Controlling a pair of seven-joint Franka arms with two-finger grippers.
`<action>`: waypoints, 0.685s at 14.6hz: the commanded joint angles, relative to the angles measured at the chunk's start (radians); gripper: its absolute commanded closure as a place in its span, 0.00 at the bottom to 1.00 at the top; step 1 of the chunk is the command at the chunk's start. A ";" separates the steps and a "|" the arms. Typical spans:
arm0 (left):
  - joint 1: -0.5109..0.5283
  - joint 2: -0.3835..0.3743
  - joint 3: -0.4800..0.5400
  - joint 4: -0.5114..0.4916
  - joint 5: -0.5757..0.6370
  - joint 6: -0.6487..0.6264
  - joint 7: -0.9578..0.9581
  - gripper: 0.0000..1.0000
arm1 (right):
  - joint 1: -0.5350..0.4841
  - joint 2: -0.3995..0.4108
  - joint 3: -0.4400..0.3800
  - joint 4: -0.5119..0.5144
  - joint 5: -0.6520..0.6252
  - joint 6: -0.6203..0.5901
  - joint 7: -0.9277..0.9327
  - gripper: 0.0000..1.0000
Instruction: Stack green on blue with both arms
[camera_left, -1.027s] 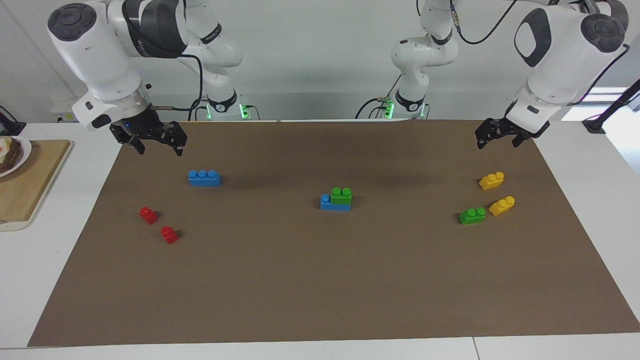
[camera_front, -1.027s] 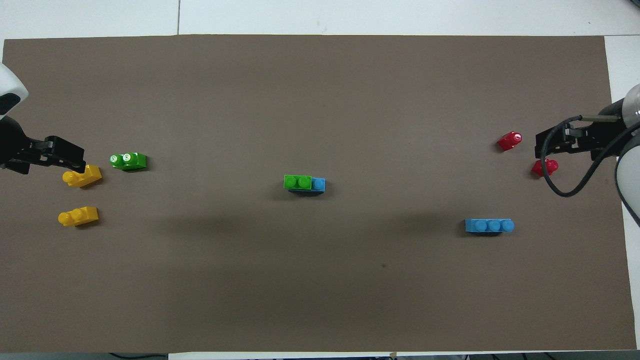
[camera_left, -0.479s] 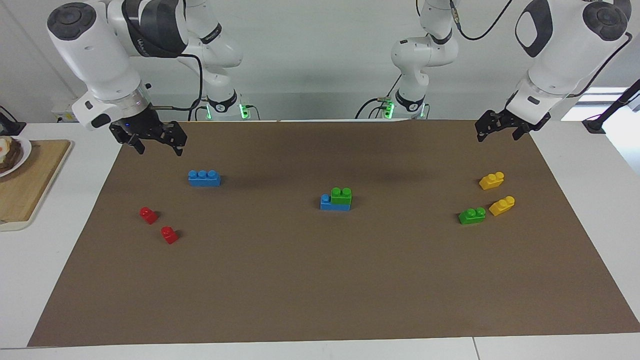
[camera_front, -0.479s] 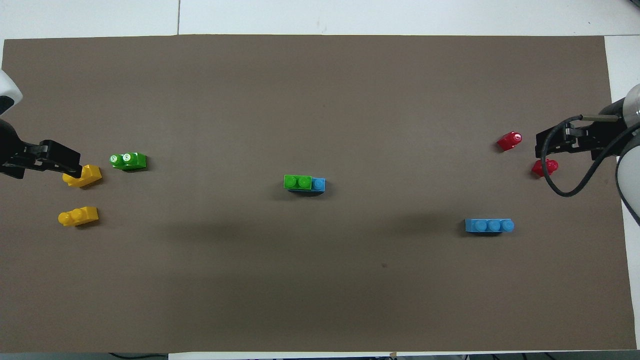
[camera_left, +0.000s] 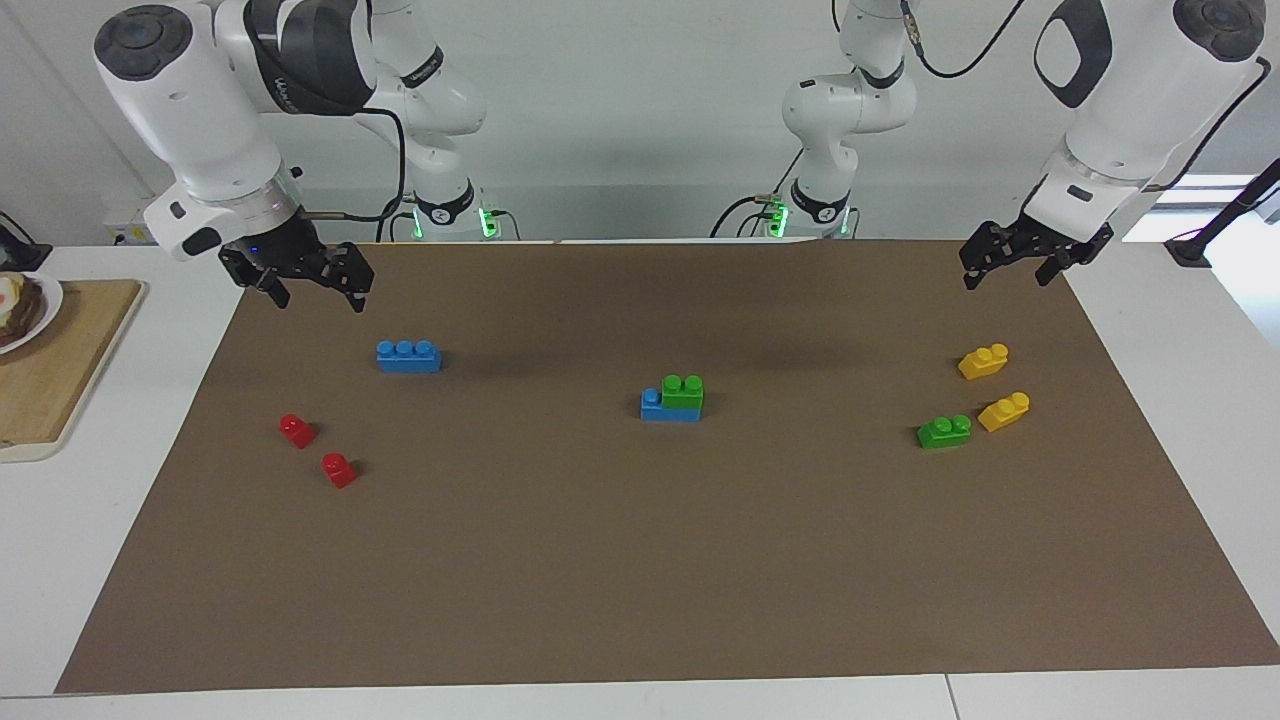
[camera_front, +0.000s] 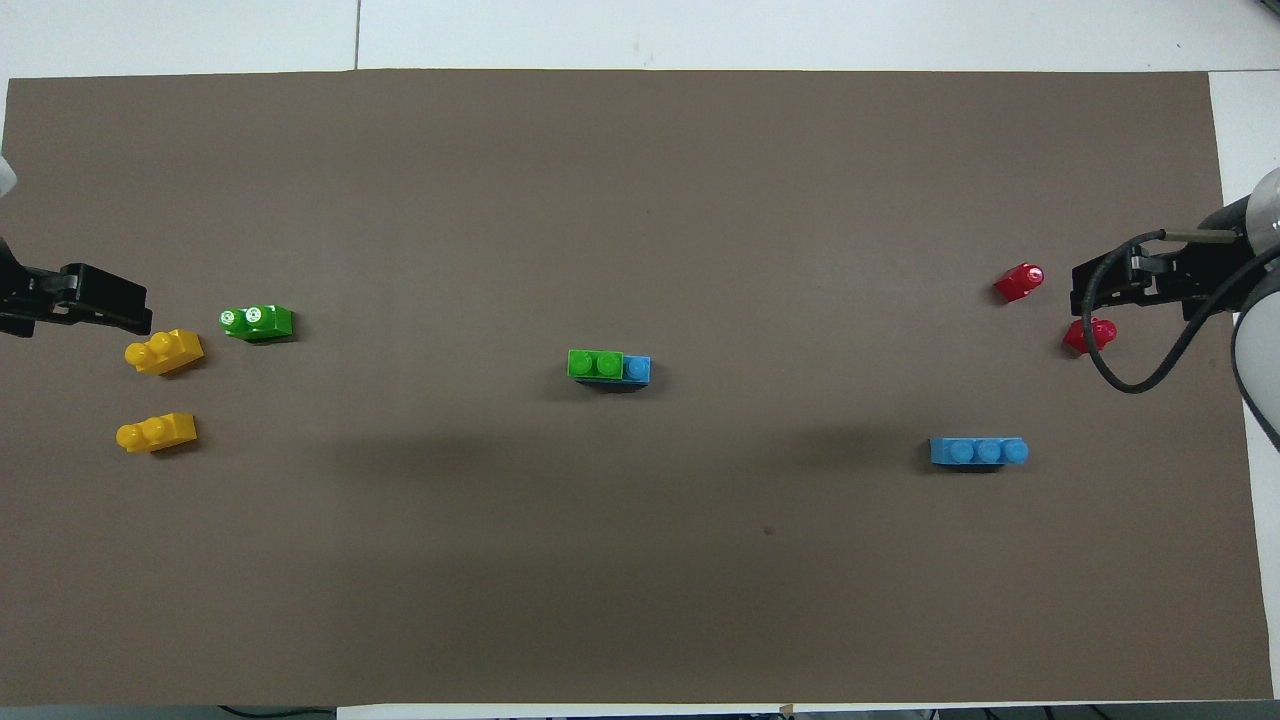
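Two grippers: left gripper (camera_left: 1012, 266) and right gripper (camera_left: 312, 281) both spread, empty, raised.
Stack: green brick (camera_left: 682, 391) on blue brick (camera_left: 668, 405), midway between jaws.
Risk: offset seating; a nudge could unseat it.

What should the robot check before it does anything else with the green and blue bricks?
1. Green brick sits on the blue brick mid-mat, one blue stud uncovered: ok.
2. Stack stands free, nothing touching it: ok.
3. Left gripper open and empty, raised over the mat's edge: ok.
4. Right gripper open and empty, up over the mat's edge: ok.
5. Spare green brick and spare blue brick lie apart, unstacked: ok if one stack is enough.
6. Whether the green brick is pressed fully down: cannot tell.
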 joint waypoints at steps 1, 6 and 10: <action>0.003 -0.021 0.005 -0.018 -0.031 0.035 0.010 0.00 | -0.016 -0.003 0.010 0.005 -0.004 -0.004 0.016 0.00; 0.005 -0.024 0.009 -0.023 -0.046 0.041 0.012 0.00 | -0.016 -0.003 0.010 0.004 -0.004 -0.005 0.016 0.00; 0.003 -0.024 0.009 -0.024 -0.046 0.035 0.012 0.00 | -0.016 -0.005 0.010 -0.001 -0.004 -0.004 0.016 0.00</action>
